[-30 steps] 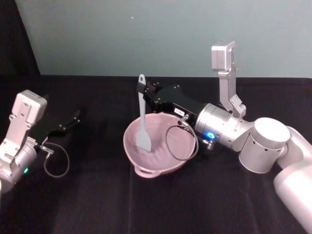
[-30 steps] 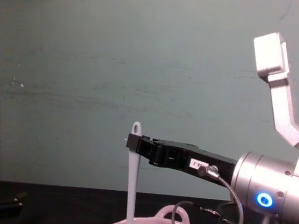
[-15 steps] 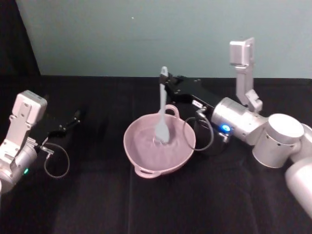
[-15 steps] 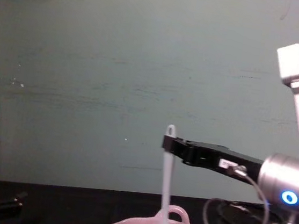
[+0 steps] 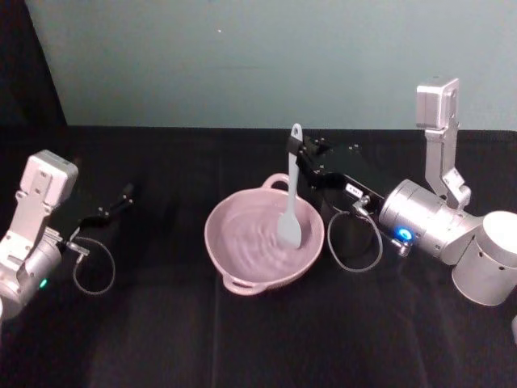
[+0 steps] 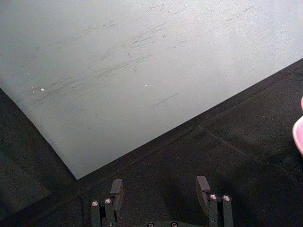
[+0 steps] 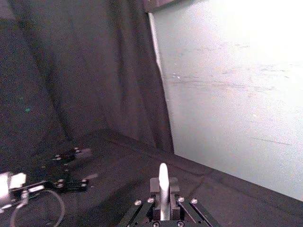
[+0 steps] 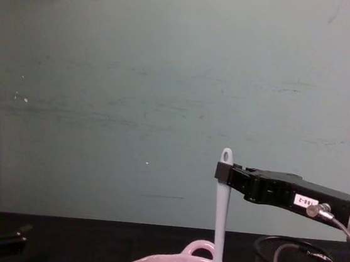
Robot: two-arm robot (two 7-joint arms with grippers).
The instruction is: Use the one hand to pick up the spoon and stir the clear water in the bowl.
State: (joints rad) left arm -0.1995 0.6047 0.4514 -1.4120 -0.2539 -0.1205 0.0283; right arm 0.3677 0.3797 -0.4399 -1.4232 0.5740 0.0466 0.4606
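1 spoon (image 5: 290, 214) is pinched just below its handle hole by the right claw (image 5: 299, 153). It is held nearly upright, with the blade lowered into the water (image 5: 246, 242) at the right side of the bowl (image 5: 212, 234), mid-worktop (image 5: 242, 347). The left claw (image 6: 160, 183) is parked near the left edge, fingers spread.

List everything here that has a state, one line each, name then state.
spoon: upright, gripped near the handle's top, blade down in the bowl.
bowl: upright, holding water.
water: clear, surface rippled.
right pincer: shut on the spoon, over the bowl's far rim.
left pincer: open, empty, idle at the robot's left.
wire-mesh cup: upright, to the right of the bowl, contents cannot be told.
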